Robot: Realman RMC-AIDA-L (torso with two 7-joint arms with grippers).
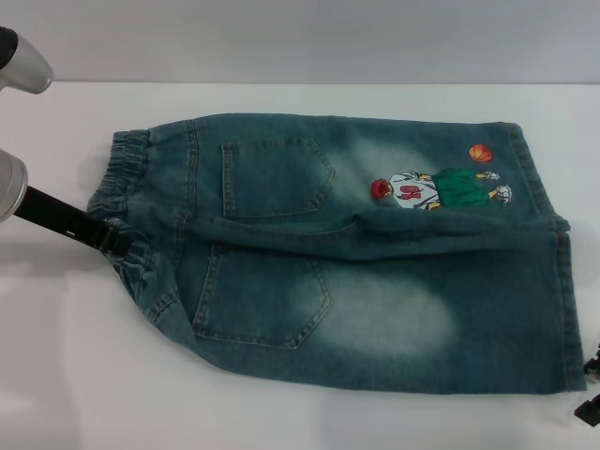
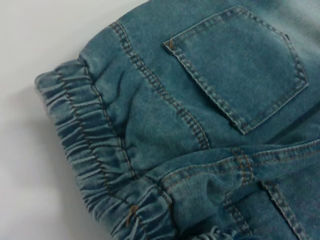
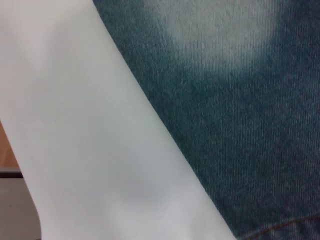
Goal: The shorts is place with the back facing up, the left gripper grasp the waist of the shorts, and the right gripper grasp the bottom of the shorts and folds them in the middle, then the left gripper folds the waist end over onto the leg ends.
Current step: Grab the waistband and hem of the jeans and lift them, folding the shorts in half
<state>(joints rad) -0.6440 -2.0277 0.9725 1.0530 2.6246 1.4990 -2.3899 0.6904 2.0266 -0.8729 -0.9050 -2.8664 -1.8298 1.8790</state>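
Pinching the waist [image 1: 127, 202] of the shorts [image 1: 356, 253], the left gripper [image 1: 112, 234] risks slipping off the bunched elastic; the right gripper is part open and empty.

White table [image 1: 84, 375], smooth and matte. Lying flat on it: denim shorts [image 1: 375, 309], back up, two patch pockets showing, waist [image 1: 127, 202] toward the left, leg ends [image 1: 553, 253] toward the right. Cartoon print [image 1: 436, 187] on the far leg, near its hem.
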